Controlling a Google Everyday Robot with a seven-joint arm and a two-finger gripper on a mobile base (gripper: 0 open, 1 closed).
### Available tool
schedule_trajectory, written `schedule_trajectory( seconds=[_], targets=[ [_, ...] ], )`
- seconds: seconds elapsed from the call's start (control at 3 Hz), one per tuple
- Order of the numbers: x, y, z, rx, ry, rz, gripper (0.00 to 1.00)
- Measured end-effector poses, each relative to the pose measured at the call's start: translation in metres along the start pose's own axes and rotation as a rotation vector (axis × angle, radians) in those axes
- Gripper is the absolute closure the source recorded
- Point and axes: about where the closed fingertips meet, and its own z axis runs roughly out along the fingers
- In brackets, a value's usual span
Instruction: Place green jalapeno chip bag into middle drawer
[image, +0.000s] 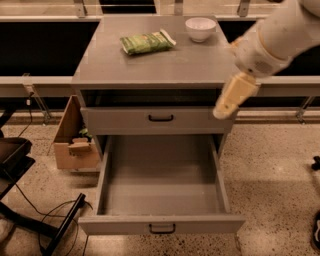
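Note:
The green jalapeno chip bag (146, 42) lies flat on the grey cabinet top (165, 65), towards the back, left of centre. The middle drawer (161, 175) is pulled wide open below, its grey tray holding nothing, with a small black handle on its front. My gripper (231, 97) hangs from the white arm at the cabinet's right front corner, in front of the upper drawer's right end, well to the right of the bag and below it in the view. It holds nothing.
A white bowl (200, 28) stands on the top, right of the bag. The upper drawer front (160, 120) is closed. An open cardboard box (75, 140) sits on the floor at the left, beside a black stand base and cables (55, 220).

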Motion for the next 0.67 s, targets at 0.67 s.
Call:
schedule_trajectory(
  seconds=[0.67],
  targets=[
    [-0.072, -0.124, 0.038, 0.185, -0.149, 0.078, 0.00]
  ],
)
